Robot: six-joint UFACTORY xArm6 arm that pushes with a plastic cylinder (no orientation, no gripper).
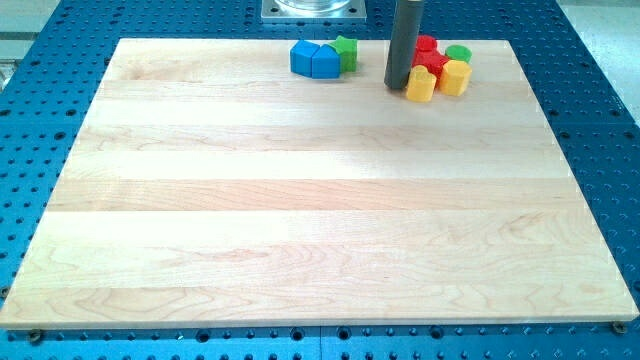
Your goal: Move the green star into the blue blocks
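Observation:
The green star (346, 50) lies near the view's top edge of the wooden board, touching the right side of two blue blocks (313, 60) that sit side by side. My tip (399, 86) rests on the board to the right of the star, a short gap away from it. The tip stands right beside a yellow block (421, 85), at its left.
A cluster sits right of the rod: two yellow blocks, the second one (455, 77) further right, red blocks (429, 55) behind them, and a green round block (458, 53). The wooden board (320, 200) lies on a blue perforated table. A metal mount (313, 10) is at the top.

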